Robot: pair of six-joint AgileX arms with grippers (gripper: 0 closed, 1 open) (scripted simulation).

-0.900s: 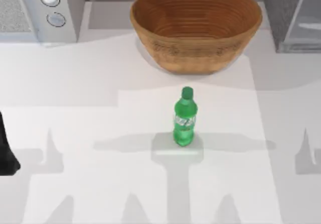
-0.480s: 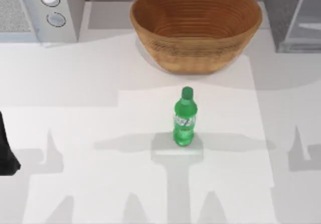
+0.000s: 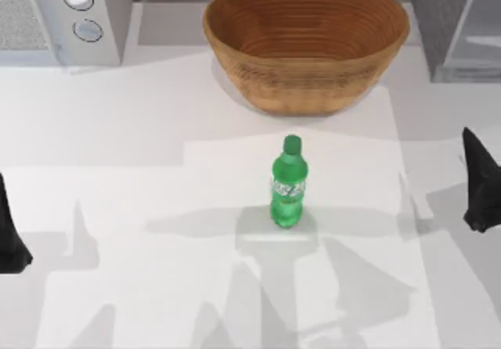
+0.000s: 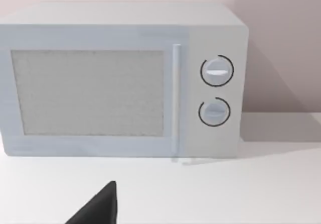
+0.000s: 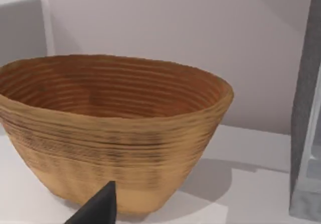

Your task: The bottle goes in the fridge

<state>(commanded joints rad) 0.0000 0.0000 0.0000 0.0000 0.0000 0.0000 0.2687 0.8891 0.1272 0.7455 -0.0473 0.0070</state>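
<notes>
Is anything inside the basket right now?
No. The basket shows bare woven walls and floor from above, nothing in it. The bottle stands upright on the table in front of it.

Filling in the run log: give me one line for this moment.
bottle upright mid-table, untouched | fridge back right | right hand at right edge | left hand parked at left edge
</notes>
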